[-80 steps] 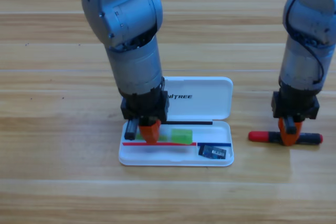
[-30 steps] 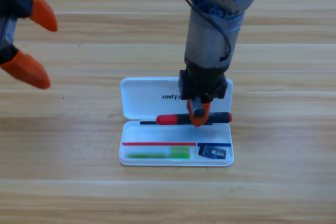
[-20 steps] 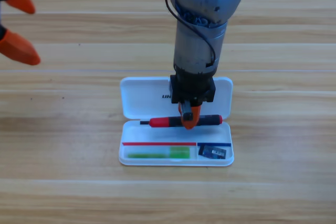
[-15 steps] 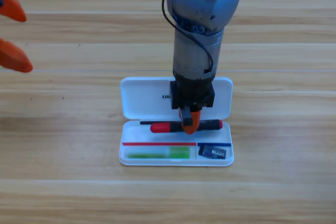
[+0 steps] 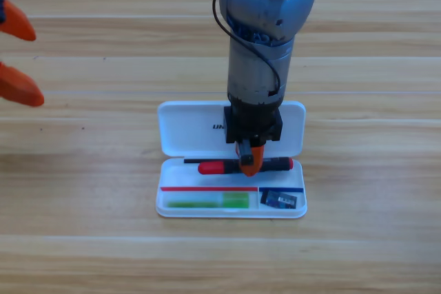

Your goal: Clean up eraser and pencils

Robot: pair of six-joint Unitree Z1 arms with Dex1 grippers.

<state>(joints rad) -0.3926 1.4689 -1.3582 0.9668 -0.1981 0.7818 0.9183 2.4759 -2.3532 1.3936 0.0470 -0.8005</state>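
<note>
The white case [image 5: 178,127] lies open in the middle of the table. My right gripper [image 5: 249,163] points straight down over the tray's back edge, shut on the black marker with a red cap [image 5: 219,167], which lies level across the tray. The green pencil [image 5: 207,202] rests in the front left compartment. In the front right compartment sits the small dark eraser [image 5: 281,200]. My left gripper [image 5: 14,54] waits at the picture's left edge, open, with only its orange jaws showing.
The case's lid [image 5: 186,129] lies flat behind the tray, partly hidden by the right arm [image 5: 265,32]. Bare wooden table [image 5: 372,170] surrounds the case on all sides.
The right gripper carried the marker from the table at the right to the tray's back edge, then held still. The left gripper drew back further to the left edge.
</note>
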